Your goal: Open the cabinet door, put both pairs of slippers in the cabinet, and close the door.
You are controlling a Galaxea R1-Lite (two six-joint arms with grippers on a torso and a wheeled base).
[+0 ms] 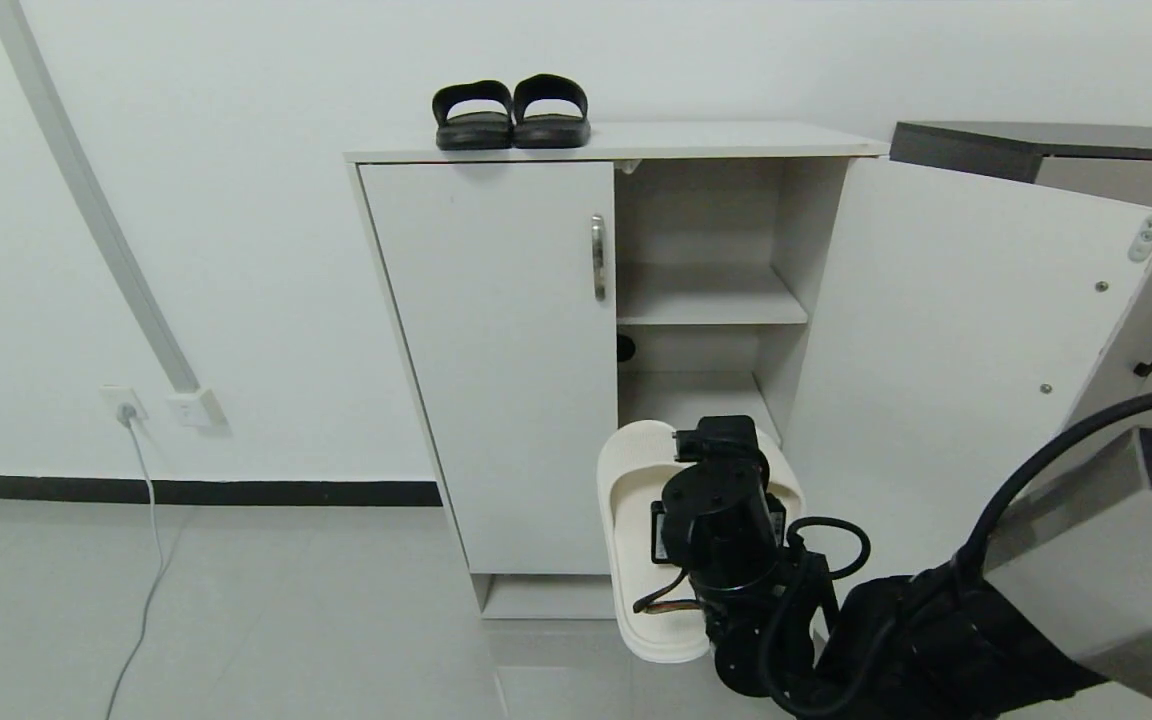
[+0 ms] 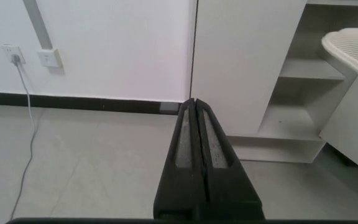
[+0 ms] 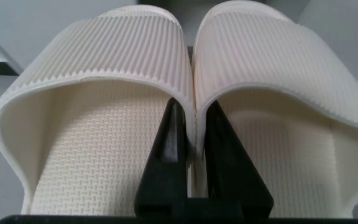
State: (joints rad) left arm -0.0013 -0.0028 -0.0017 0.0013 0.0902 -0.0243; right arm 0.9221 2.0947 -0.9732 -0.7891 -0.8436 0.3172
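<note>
While right hand [image 3: 194,127] grips white slippers [image 1: 636,500], lower centre, before open cabinet [image 1: 496,380], next: level push onto lower shelf [image 1: 696,395]

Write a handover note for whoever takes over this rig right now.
Left tool: shut, holding nothing.
Right tool: shut on the white slippers, pinching their inner walls together, held before the cabinet, at its open right half.
Black slippers: on the cabinet top, side by side.
Done: right door open; left door shut.
Left: shelve the white pair, then the black pair, close the door.
</note>
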